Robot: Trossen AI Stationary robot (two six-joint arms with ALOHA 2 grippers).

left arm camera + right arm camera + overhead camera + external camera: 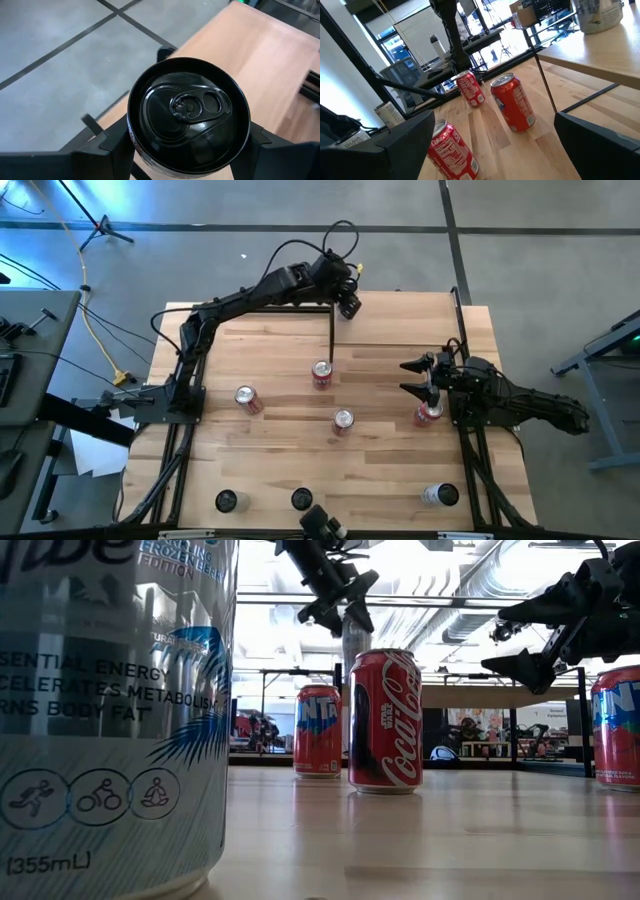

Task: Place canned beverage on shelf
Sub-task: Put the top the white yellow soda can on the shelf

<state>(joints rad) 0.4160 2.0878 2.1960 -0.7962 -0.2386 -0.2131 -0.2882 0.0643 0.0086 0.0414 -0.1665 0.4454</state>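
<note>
My left gripper (347, 298) is shut on a can with a black top (189, 107) over the far left part of the shelf (400, 320), a pale board on thin black uprights (331, 335) at the table's far side. In the low view the can (354, 635) shows upright behind a Coca-Cola can (385, 720), which hides its bottom. My right gripper (418, 378) is open and empty above the table's right side, just far of a red can (428, 415). My left gripper pinches the can's side wall (134, 142) just below the top rim, one finger (112, 145) on each side. The fingers slant down from above. The can is upright, top up. Whether its bottom stands on the shelf (270, 55) I cannot tell.
Red cans stand mid-table (322, 373), (247, 398), (343, 421). Two black-topped cans (227, 500), (301, 498) and a silver one (438, 495) stand at the near edge. A large silver can (110, 710) fills the low view's left.
</note>
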